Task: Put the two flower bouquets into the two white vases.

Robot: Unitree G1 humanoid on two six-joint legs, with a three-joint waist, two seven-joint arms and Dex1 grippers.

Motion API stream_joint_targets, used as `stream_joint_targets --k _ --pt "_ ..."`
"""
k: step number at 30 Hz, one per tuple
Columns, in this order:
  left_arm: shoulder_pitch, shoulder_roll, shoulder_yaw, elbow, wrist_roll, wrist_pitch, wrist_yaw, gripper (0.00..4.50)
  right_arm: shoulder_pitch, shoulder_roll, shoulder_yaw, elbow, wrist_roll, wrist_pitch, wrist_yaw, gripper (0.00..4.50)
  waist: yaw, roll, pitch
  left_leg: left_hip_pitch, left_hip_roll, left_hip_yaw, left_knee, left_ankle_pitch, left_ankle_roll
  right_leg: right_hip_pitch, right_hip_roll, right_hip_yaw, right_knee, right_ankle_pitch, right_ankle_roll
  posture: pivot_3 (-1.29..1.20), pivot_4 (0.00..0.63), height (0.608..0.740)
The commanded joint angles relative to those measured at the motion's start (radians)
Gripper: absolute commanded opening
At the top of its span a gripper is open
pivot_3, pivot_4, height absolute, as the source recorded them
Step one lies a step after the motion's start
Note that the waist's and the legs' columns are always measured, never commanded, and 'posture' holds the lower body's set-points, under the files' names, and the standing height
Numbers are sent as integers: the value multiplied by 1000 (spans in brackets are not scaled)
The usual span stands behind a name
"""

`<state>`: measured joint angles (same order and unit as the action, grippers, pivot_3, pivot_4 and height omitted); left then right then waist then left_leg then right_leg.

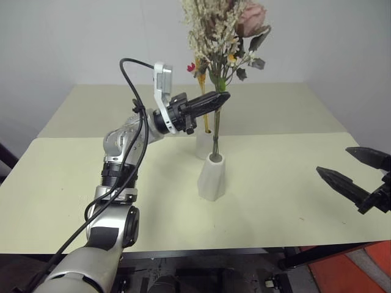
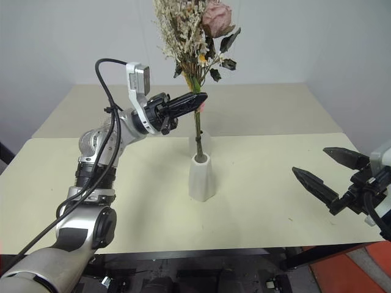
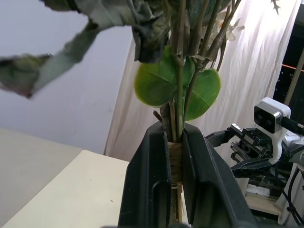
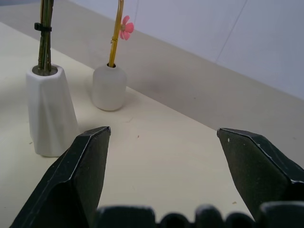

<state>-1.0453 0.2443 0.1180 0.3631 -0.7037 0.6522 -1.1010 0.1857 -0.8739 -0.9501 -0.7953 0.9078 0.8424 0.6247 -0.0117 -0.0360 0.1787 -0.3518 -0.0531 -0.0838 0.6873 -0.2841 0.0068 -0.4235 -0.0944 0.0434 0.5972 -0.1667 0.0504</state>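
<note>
Left gripper [image 1: 221, 97] is clamped on the bushy bouquet [image 1: 221, 30], pinching the bound stems partway up; the left wrist view shows both fingers [image 3: 147, 180] pressed against the twine wrap. Stem ends sit inside the mouth of the taller faceted vase [image 1: 212, 177], which stands upright near mid-tabletop [image 1: 293, 177]; the flower head rises well above the gripper. Just behind that vase is the shorter rounded vase [image 4: 109, 87], upright, with the slim yellow-stemmed bouquet [image 4: 115, 35] already standing in it, pink blossom showing partway up the stem. Right gripper [image 2: 327, 174] hangs off to the right over the tabletop edge, fingers spread wide, nothing between them, well apart from both vases.
</note>
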Motion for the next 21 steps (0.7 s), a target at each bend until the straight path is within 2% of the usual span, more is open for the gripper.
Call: stream_joint_targets --k 1,21 --pt "2 -4 -7 -2 21 -39 -1 81 -2 -2 1 -6 -4 -36 -16 4245 0 0 0 0 0 0 0 0 0 0 0 0 0 0 0 0 150 740" --pt "109 -4 -107 -151 62 -80 -59 81 8 1 27 5 -32 -70 -30 4245 3 0 0 -1 0 0 0 -1 1 0 0 0 -2 0 1 0 150 740"
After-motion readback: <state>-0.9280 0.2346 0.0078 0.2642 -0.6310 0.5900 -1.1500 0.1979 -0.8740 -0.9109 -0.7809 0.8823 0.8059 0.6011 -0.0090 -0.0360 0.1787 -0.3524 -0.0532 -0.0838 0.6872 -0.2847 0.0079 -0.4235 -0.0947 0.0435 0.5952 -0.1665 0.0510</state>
